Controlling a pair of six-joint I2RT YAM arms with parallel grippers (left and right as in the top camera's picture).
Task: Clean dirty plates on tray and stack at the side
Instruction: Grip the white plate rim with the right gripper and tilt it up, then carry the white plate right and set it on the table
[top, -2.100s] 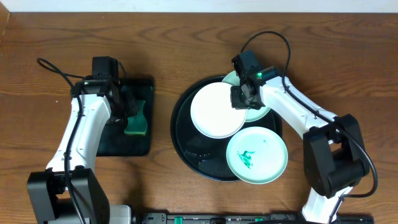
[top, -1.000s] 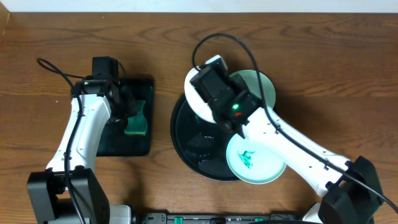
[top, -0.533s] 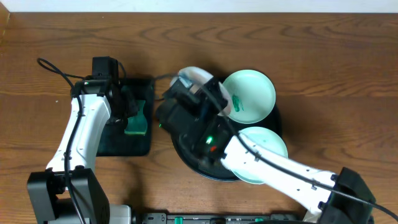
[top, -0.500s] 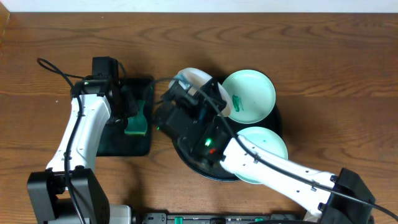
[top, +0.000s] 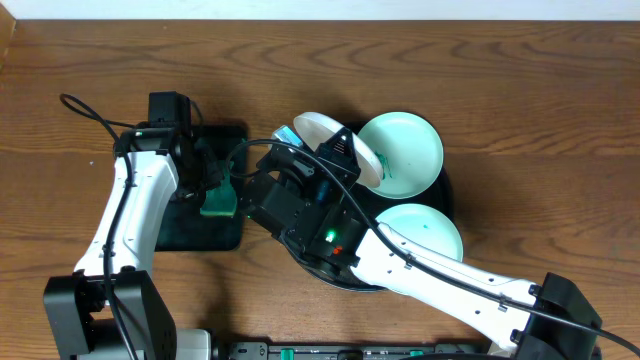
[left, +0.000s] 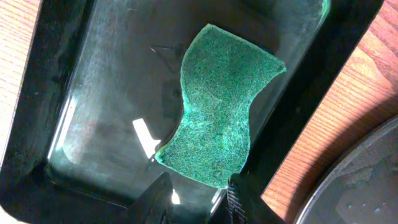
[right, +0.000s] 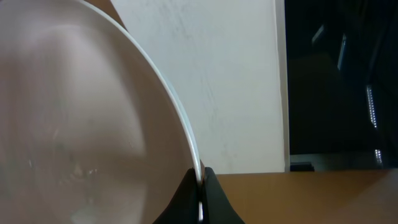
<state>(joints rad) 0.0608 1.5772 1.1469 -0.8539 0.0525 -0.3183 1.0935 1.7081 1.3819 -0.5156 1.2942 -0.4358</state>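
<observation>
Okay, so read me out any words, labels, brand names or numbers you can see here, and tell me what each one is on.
None: no word, number or logo can be read in any view.
The green mark on the upper mint plate is a smear, not writing.
The white plate, round tray, sponge and rectangular tray show no print.

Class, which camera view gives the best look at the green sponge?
Left wrist: the green sponge appears large and sharp. Overhead shows it small, partly under the left arm. Right wrist shows none of it.
</observation>
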